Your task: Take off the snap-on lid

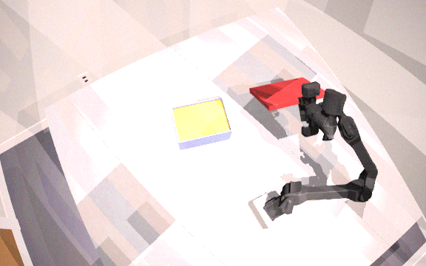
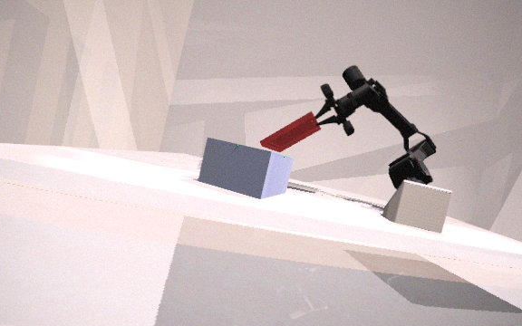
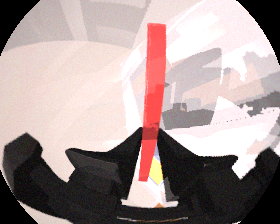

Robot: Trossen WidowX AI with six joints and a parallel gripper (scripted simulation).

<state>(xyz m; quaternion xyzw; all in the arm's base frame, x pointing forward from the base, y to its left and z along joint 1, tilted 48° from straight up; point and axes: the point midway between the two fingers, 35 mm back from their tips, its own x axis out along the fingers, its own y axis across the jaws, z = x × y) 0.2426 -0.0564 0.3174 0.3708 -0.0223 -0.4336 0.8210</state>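
— Where's the lid [image 2: 292, 132]?

— In the air, clear of the box [image 2: 245, 168]. From the side it hangs tilted, its far end dipping toward the box's top corner without touching it, the held end higher.

— And the gripper [image 2: 319, 119]?

— Clamped on the lid's edge, fingers narrow with the red rim pinched between them. The wrist camera shows it well: the lid [image 3: 151, 100] runs up the middle as a thin red strip, seen edge-on, with the dark fingers closing on it from either side.

— Is the box open, then?

— Yes. From above, the box [image 1: 202, 122] sits on the table [image 1: 154, 192] with its yellow inside showing and pale walls round it. The lid [image 1: 279, 93] lies to its right in that view, well apart, with the gripper [image 1: 305, 97] at its near end.

— The arm?

— It reaches from its pedestal [image 2: 417, 205] up and over toward the box, elbow bent, wrist high above the table.

— Is the lid flat yet?

— No — it is slanted and held off the surface.
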